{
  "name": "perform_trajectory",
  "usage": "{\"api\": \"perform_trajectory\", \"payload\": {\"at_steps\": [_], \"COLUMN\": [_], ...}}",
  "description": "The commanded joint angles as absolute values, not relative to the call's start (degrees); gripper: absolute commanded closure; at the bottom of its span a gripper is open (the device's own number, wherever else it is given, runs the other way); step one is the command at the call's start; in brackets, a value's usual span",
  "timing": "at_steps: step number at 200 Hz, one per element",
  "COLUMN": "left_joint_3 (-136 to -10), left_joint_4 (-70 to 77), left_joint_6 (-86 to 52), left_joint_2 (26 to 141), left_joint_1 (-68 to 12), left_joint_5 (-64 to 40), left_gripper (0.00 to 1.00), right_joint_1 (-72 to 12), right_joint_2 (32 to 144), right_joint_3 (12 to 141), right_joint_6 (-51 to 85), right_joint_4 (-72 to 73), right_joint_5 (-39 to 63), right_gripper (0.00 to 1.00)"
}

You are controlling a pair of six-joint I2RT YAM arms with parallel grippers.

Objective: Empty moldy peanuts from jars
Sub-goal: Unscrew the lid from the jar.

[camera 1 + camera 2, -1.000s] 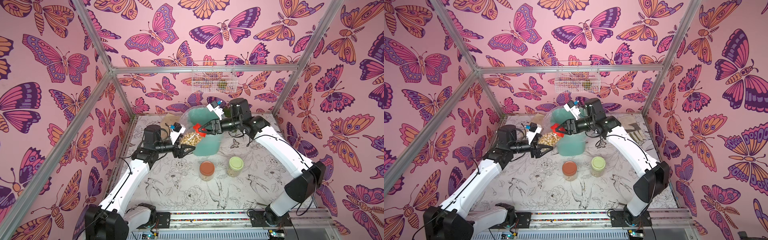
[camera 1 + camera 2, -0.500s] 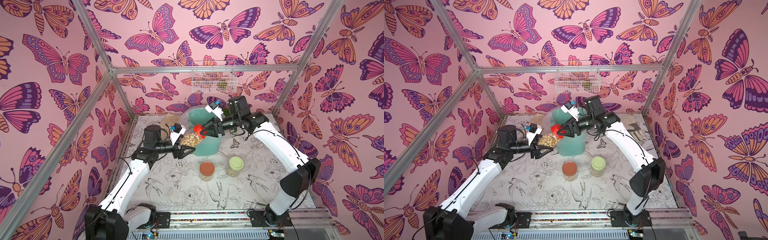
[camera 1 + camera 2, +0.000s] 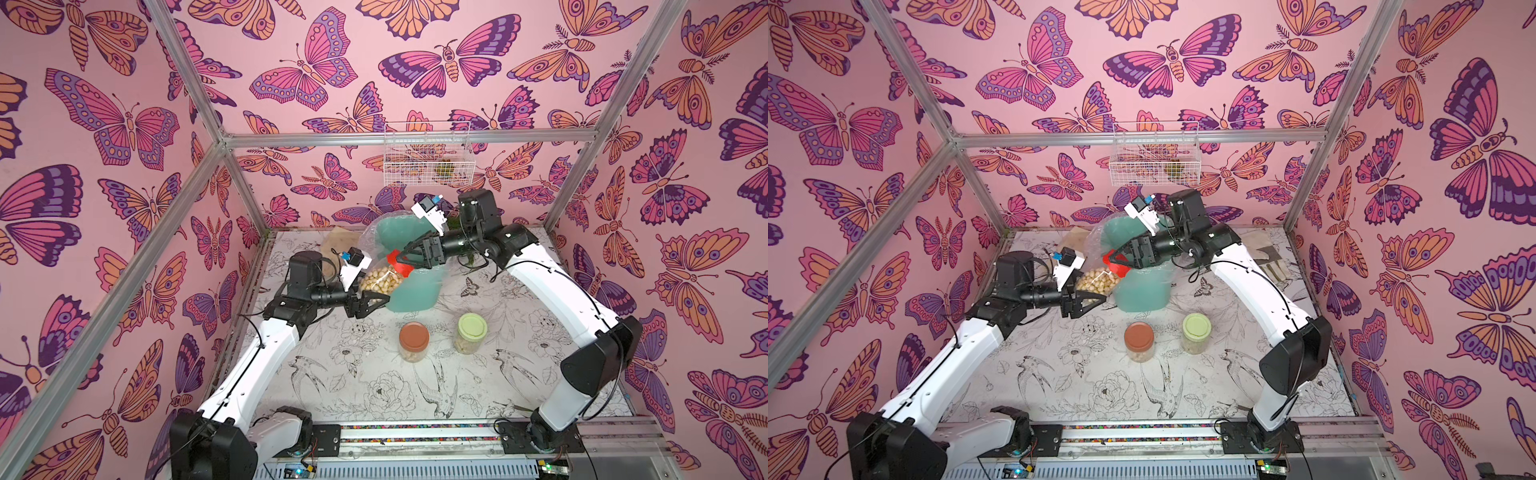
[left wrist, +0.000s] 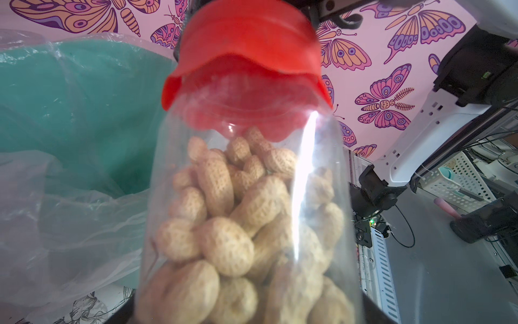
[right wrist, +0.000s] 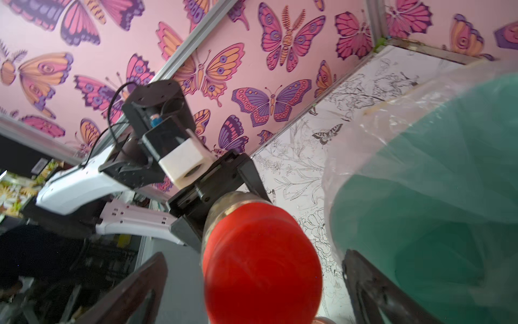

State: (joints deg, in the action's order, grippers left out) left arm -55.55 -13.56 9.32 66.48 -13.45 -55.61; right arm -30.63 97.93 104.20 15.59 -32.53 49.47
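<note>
Filling the capped red-lidded jar (image 3: 380, 280) are moldy peanuts (image 4: 221, 241).

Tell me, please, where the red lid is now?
In both top views the red lid sits on the lifted jar beside the teal bin, inside the open right gripper.

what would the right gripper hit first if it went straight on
Most likely the red lid on the jar that the left gripper holds: the right gripper has its open jaws either side of it.
</note>
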Motion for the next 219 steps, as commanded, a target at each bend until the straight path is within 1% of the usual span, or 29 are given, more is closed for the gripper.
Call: {"api": "perform_trajectory", "payload": {"at_steps": [1, 32, 80, 99, 136, 192, 219], "left_joint_3": [-55.7, -55.5, -55.2, -55.1, -54.8, -54.6, -54.7], "left_joint_4": [-12.9, -12.8, -12.5, -12.4, -12.1, -11.9, -11.9], "left_joint_6": [9.1, 9.4, 9.3, 9.3, 9.2, 9.1, 9.0], "left_joint_2": [65.8, 65.9, 66.1, 66.2, 66.3, 66.4, 66.5], "left_joint_1": [-13.1, -13.1, -13.1, -13.1, -13.1, -13.1, -13.1], "left_joint_5": [-55.6, -54.9, -54.8, -54.7, -54.7, -54.5, -54.4], "left_gripper": [1.00, 1.00, 1.00, 1.00, 1.00, 1.00, 1.00], "right_joint_1": [-30.8, -31.5, -34.1, -34.6, -35.3, -36.0, -36.1], "right_joint_2": [95.1, 94.8, 93.2, 93.1, 93.7, 94.4, 94.6], "right_joint_3": [103.9, 104.1, 101.5, 101.1, 101.6, 102.8, 103.0], "right_joint_6": [25.9, 32.4, 42.0, 43.1, 43.5, 43.5, 43.4], "right_joint_4": [-34.2, -38.8, -35.8, -35.7, -35.0, -34.8, -34.7], "right_joint_5": [38.3, 35.7, 33.1, 31.7, 32.4, 34.7, 35.9], "right_gripper": [0.01, 0.01, 0.01, 0.01, 0.00, 0.17, 0.22]}}
